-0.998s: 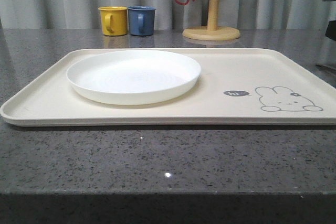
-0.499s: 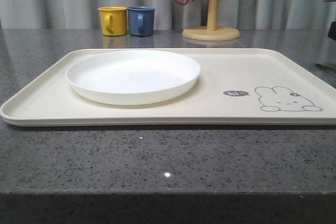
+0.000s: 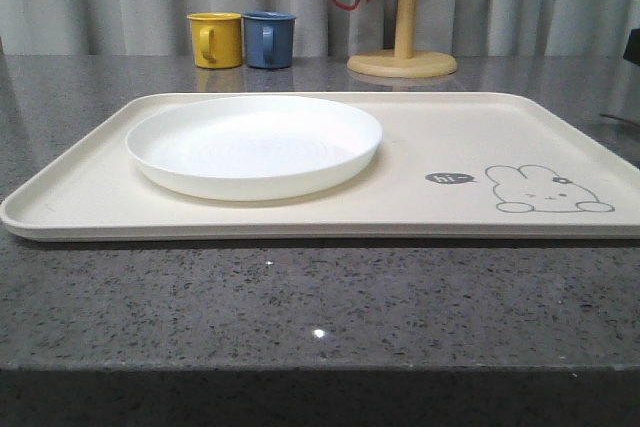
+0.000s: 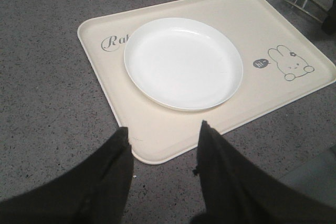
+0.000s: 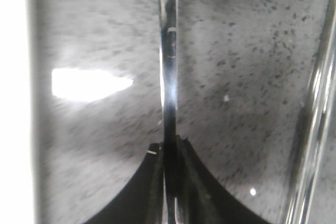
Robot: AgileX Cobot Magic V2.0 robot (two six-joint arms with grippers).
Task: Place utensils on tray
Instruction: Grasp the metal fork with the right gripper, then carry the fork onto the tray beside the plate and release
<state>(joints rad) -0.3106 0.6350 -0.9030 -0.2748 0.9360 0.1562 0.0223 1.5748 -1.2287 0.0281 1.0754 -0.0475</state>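
White plate (image 3: 254,145) flat on cream tray (image 3: 430,147), left of rabbit drawing (image 3: 547,190)

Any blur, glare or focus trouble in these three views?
Front view: sharp, small ceiling-light glints on the counter. Left wrist view: clear, though the left claw is dark and featureless. Right wrist view: soft and smeared, a bright glare patch on the stone, metal utensil handle streaked with reflections.

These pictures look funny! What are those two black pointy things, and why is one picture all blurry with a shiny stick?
It's a robot with two arms, each carrying a camera. The black points are the left gripper, open and holding nothing, above a cream tray that carries a white plate. The blurry picture comes from the right arm's camera: its right gripper is pinching a thin shiny metal utensil above the grey table. I can't tell which utensil. The front camera also sees mugs behind the tray.
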